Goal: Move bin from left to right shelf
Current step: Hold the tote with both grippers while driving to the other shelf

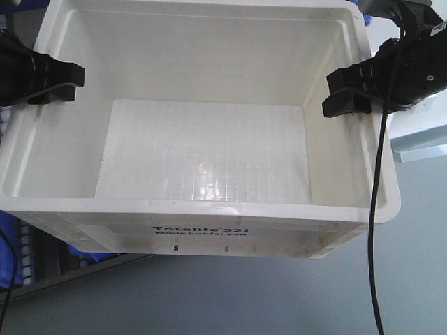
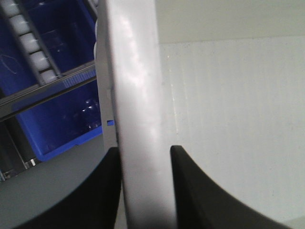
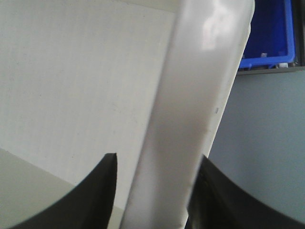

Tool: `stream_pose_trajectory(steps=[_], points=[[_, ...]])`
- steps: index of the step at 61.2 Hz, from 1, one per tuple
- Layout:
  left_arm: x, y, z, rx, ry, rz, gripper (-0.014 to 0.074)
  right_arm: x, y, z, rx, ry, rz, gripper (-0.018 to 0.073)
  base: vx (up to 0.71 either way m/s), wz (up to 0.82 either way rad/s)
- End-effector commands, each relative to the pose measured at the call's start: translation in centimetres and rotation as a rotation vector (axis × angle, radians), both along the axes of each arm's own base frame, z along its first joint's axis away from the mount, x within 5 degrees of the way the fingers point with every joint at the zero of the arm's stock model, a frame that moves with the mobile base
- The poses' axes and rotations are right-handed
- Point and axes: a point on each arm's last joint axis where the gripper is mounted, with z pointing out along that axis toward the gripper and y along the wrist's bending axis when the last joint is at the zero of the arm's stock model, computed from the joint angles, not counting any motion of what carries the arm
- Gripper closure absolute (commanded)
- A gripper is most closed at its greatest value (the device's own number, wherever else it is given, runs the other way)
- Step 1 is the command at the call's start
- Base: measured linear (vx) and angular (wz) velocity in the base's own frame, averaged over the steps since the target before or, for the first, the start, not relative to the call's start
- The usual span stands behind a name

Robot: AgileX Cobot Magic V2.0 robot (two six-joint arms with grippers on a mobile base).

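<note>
The bin (image 1: pixel 209 143), a large white tote with the black print "Totelife 521" (image 1: pixel 201 230) on its near side, fills the front view and hangs over grey floor. It is empty inside. My left gripper (image 1: pixel 66 80) is shut on its left rim, one finger inside and one outside. In the left wrist view the rim (image 2: pixel 138 95) runs up between the left gripper's (image 2: pixel 145 150) black fingers. My right gripper (image 1: pixel 346 94) is shut on the right rim. The right wrist view shows that rim (image 3: pixel 190 119) between the right gripper's (image 3: pixel 157 160) fingers.
Blue bins (image 1: pixel 10 258) sit on a roller shelf under the tote's left side, also seen as a blue bin (image 2: pixel 47 95) beside white rollers (image 2: pixel 28 43). Another blue bin (image 3: pixel 269 33) lies past the right rim. A black cable (image 1: pixel 377 209) hangs from the right arm.
</note>
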Motion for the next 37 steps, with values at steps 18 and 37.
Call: stream_pose_trajectory(steps=[18, 37], points=[[-0.37, 0.20, 3.07, -0.012, -0.185, -0.012, 0.0604, -0.58, -0.35, 2.93, 0.006, -0.157, 0.008, 0.0564, 0.10, 0.49], [-0.37, 0.20, 3.07, -0.012, -0.185, -0.012, 0.0604, -0.58, -0.35, 2.93, 0.006, -0.157, 0.008, 0.0564, 0.11, 0.41]])
